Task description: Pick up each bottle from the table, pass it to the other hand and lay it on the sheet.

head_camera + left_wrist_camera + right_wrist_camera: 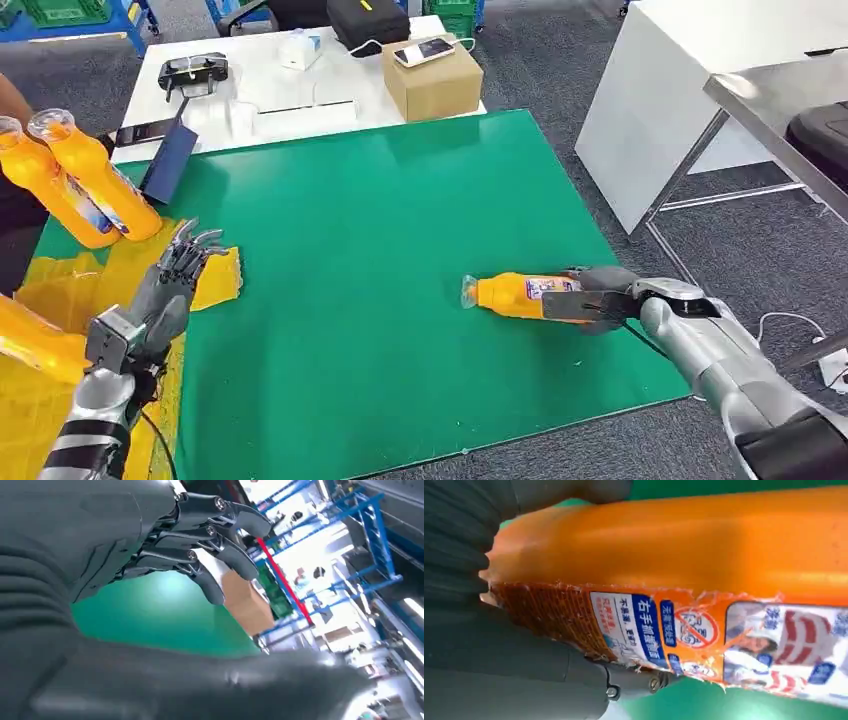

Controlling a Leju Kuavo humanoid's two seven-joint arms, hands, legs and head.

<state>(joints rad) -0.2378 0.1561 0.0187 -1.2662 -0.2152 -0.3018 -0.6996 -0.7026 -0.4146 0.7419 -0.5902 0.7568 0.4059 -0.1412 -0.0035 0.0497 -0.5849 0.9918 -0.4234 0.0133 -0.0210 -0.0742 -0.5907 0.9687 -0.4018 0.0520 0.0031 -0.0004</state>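
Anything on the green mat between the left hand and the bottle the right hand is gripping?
Nothing: in the head view, bare green mat runs from the left hand, fingers spread and empty, to the orange bottle held by the right hand.

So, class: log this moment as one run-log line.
right hand: grips orange bottle held above green mat | left hand: open, raised, empty | handover: not yet done
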